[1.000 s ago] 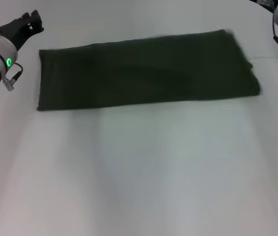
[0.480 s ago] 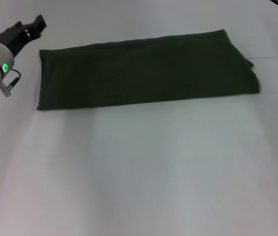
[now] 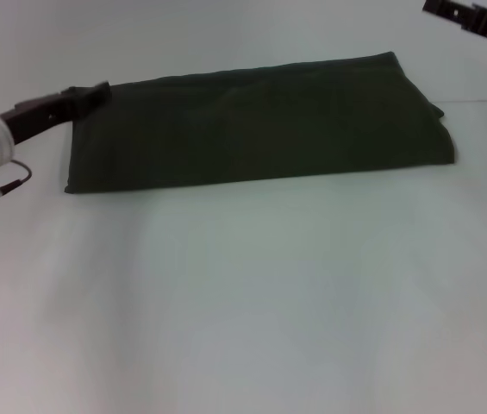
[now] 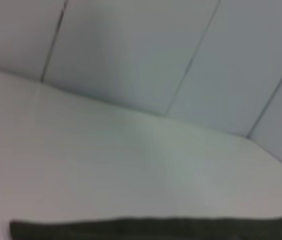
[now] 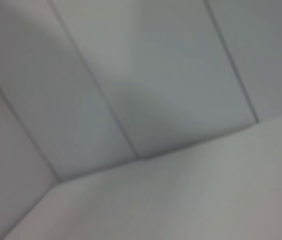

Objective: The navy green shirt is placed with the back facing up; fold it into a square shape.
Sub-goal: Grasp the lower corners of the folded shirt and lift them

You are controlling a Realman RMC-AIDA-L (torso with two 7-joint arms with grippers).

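Now — left gripper point(image 3: 96, 91) at shirt point(image 3: 252, 121) corner

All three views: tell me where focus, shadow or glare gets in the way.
Head view: the navy green shirt is so dark its folds barely show, and the left hand blends into its corner. Left wrist view: soft focus, only a blurred strip of shirt edge. Right wrist view: blurred wall panels and table, with a broad soft shadow.
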